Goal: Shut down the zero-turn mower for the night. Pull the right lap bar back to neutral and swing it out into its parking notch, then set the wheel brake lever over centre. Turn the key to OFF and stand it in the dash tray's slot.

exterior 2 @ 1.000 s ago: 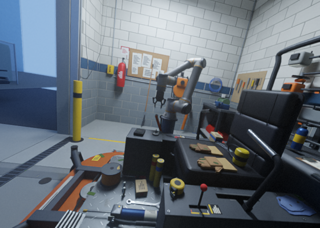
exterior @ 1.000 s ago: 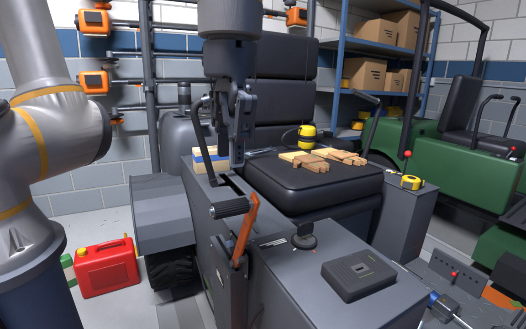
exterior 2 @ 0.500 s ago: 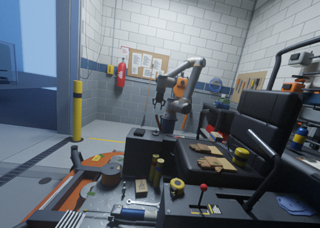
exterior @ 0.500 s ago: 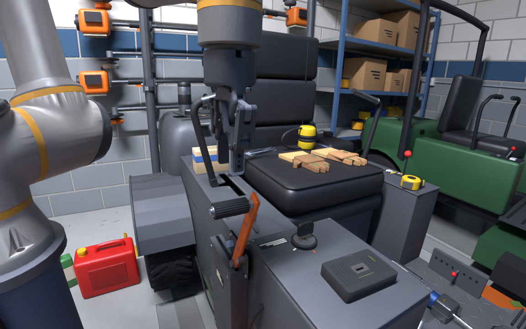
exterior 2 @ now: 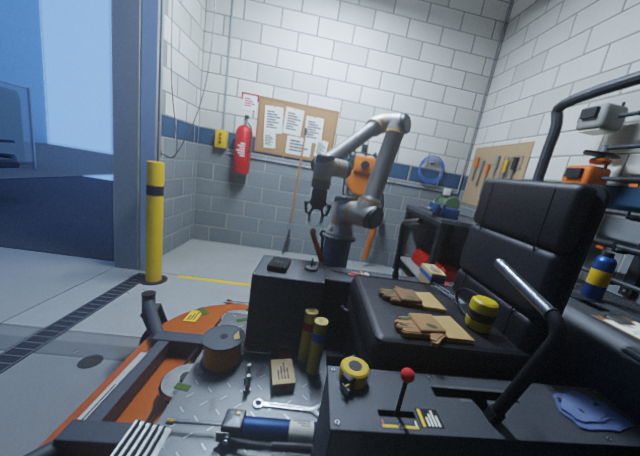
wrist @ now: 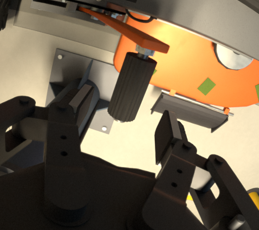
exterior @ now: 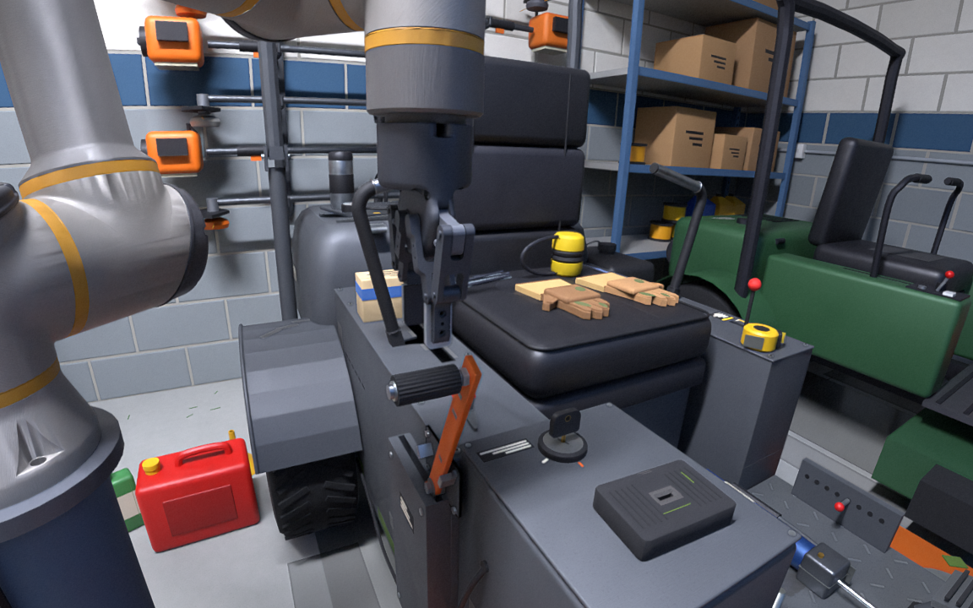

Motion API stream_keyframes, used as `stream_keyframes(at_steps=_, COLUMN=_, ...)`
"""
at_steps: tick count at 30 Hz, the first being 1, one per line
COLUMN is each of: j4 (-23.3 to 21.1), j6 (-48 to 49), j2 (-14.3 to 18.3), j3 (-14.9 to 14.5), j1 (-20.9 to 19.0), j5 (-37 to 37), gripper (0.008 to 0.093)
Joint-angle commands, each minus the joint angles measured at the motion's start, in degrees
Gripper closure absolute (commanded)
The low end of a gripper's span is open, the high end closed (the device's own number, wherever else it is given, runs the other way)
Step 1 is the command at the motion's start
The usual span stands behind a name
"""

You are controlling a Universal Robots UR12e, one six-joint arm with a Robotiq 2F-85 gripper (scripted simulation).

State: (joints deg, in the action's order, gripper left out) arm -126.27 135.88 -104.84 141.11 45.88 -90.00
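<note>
On the grey mower's near console, the orange wheel brake lever (exterior: 451, 427) leans up from its pivot, with a black ribbed grip (exterior: 424, 384) sticking out sideways at its top. My gripper (exterior: 433, 333) hangs open and empty just above and behind that grip; in the wrist camera the grip (wrist: 130, 89) lies ahead of my fingers (wrist: 125, 123). The right lap bar (exterior: 375, 257) stands beside my gripper, rising from its slot next to the seat. The black key (exterior: 563, 425) sits in the ignition switch on the dash, and the dark dash tray (exterior: 663, 507) with its slot lies to the key's right.
Behind the mower stand a blue shelf rack of cardboard boxes (exterior: 691, 91) and a green mower (exterior: 838, 295). Work gloves (exterior: 577, 297) and yellow ear defenders (exterior: 567, 253) rest on the seat. A red fuel can (exterior: 195, 491) sits on the floor by the left wheel.
</note>
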Motion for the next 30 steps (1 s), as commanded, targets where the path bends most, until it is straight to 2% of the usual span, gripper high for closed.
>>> stream_keyframes(at_steps=1, j4=-0.2, j6=0.0, j2=0.1, j3=0.0, j1=0.0, j5=0.0, gripper=0.0434)
stream_keyframes(at_steps=30, j4=-7.5, j6=0.0, j2=4.6, j3=2.8, j1=0.0, j5=0.0, gripper=0.0434)
